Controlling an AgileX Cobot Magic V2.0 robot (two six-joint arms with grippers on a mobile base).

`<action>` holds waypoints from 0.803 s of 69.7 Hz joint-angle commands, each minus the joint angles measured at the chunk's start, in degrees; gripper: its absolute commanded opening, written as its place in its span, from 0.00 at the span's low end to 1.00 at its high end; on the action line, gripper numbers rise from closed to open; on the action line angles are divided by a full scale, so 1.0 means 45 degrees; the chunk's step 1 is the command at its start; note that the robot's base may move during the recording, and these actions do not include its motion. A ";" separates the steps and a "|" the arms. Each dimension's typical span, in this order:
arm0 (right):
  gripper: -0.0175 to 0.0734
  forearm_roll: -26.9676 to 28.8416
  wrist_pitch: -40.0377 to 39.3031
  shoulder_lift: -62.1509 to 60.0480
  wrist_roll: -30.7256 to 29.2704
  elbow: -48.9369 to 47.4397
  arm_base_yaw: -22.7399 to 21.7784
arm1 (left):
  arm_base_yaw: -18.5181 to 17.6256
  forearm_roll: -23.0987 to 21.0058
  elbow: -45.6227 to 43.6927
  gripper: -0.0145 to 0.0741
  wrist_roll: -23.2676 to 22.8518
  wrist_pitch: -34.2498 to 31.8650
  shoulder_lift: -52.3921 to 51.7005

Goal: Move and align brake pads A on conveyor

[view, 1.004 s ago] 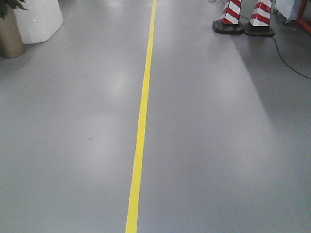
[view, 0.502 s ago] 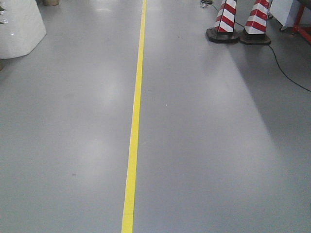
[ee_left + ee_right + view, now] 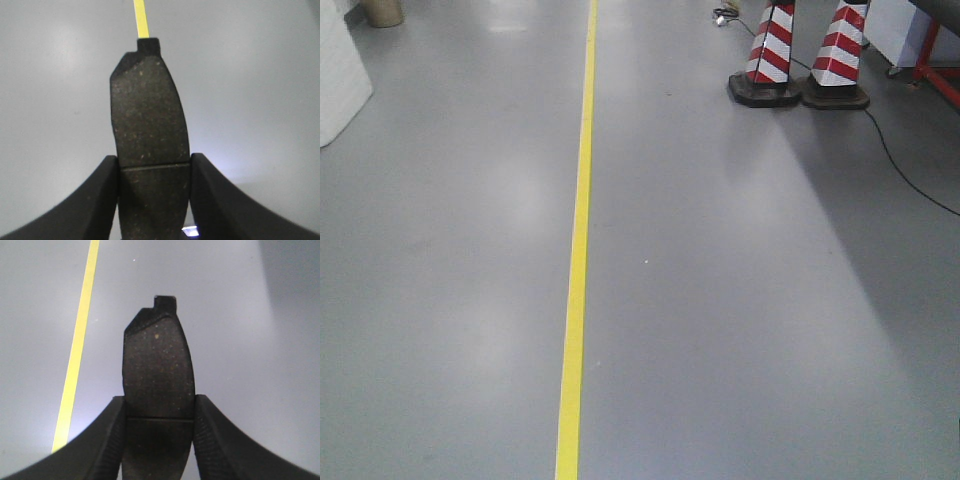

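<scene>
Probable transit over grey floor: left gripper clenched on left brake pad, right gripper on right brake pad, tabs at 12 o'clock; conveyor not in view. Advisable: firm clamping, steady arms until belt is reached

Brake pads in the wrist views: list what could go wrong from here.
The left fingers and right fingers pinch only one end of the left pad and right pad, above bare floor; a jolt could drop either. The cones and cable lie ahead on the right; drifting off the yellow line that way could hit them.
</scene>
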 commanded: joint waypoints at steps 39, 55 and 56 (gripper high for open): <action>0.20 -0.0069 -0.0884 -0.0024 -0.0075 -0.0370 -0.0037 | -0.0020 -0.0174 -0.0332 0.16 -0.0102 -0.0898 -0.0007; 0.20 -0.0069 -0.0884 -0.0024 -0.0075 -0.0370 -0.0037 | -0.0020 -0.0174 -0.0332 0.16 -0.0102 -0.0898 -0.0007; 0.20 -0.0069 -0.0884 -0.0024 -0.0075 -0.0370 -0.0037 | -0.0020 -0.0174 -0.0332 0.16 -0.0102 -0.0898 -0.0007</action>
